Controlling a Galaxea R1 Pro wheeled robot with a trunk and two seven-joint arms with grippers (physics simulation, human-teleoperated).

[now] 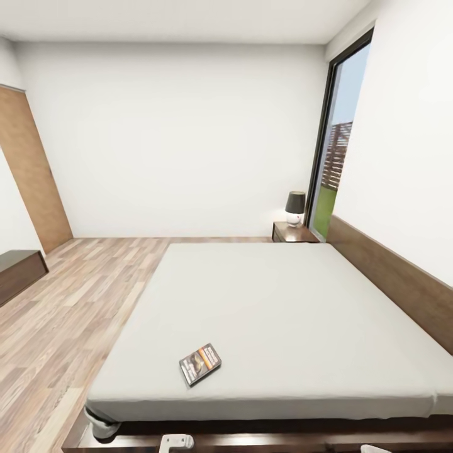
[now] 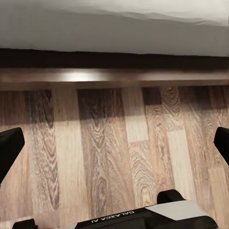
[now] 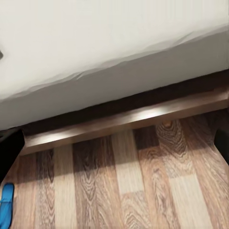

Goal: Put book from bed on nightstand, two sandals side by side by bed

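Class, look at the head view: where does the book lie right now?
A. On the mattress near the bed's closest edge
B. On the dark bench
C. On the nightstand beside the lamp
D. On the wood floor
A: the book rests flat on the bed, on its grey mattress, close to its near edge, far from the nightstand.

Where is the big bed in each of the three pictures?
Head view: the bed spreads across the middle and right.
Left wrist view: its mattress edge and dark frame run along the top.
Right wrist view: mattress and frame slant across the upper half.
Shared landmark: the wood-plank floor.
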